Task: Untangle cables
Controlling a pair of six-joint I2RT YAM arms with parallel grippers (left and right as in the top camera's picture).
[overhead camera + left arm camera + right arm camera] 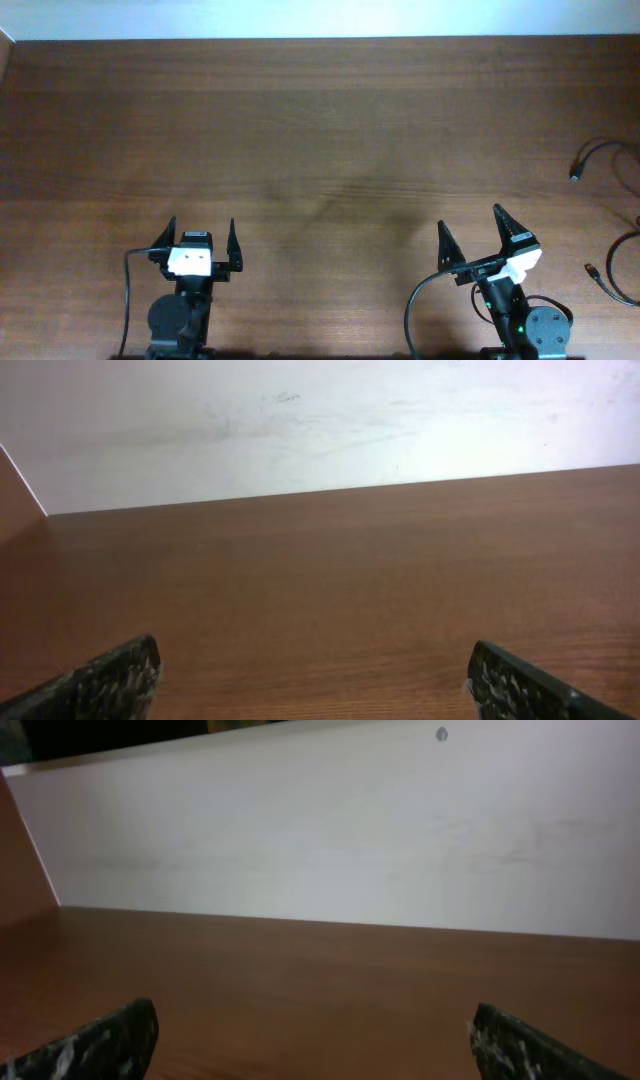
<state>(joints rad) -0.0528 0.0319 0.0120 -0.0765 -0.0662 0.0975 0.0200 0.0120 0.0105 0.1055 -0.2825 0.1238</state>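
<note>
Thin black cables lie at the far right edge of the overhead view. One cable [598, 152] curves in at the upper right with a plug end. Another cable [618, 272] lies lower right with a small metallic plug. They look apart from each other; most of each runs out of frame. My left gripper [200, 238] is open and empty near the front edge at left. My right gripper [470, 226] is open and empty at front right, well left of the cables. Both wrist views show only bare wood between the fingertips, in the left [315, 665] and in the right [315, 1025].
The brown wooden table [320, 130] meets a white wall [300, 420] at the back. A thicker black arm cable [412, 310] loops beside the right base, and another [128, 290] runs beside the left base.
</note>
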